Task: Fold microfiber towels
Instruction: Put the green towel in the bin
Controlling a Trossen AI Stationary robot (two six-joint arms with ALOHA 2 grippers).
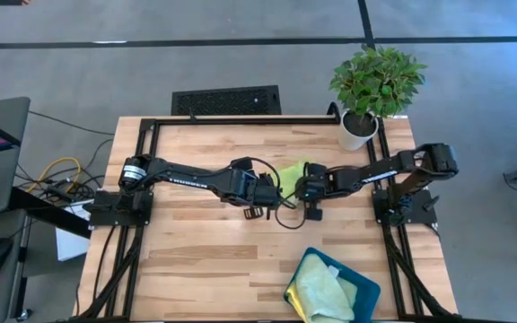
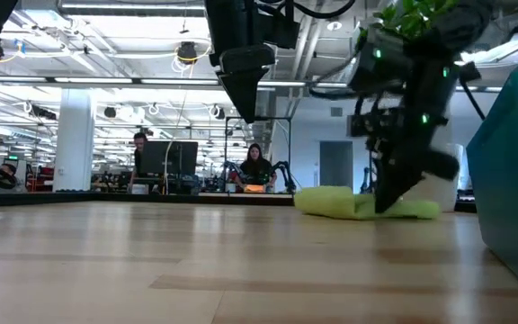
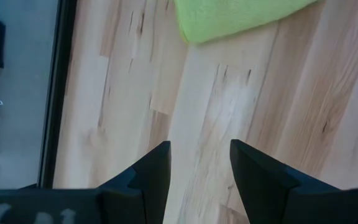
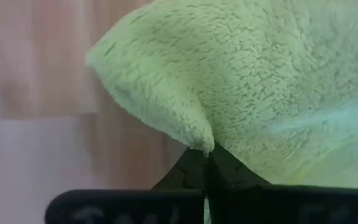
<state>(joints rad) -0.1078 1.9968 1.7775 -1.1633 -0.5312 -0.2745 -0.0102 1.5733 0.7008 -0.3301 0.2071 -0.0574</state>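
A teal tray (image 1: 364, 292) at the wooden desk's (image 1: 196, 269) near right corner holds folded towels, a pale green one (image 1: 323, 292) on top; the lime green towel (image 1: 292, 173) lies mid-desk beside a potted plant (image 1: 375, 85); the right end effector (image 4: 207, 155) pinches the lime towel's edge, fingers closed; the left end effector (image 3: 199, 171) hovers above bare wood just beside it, fingers parted.
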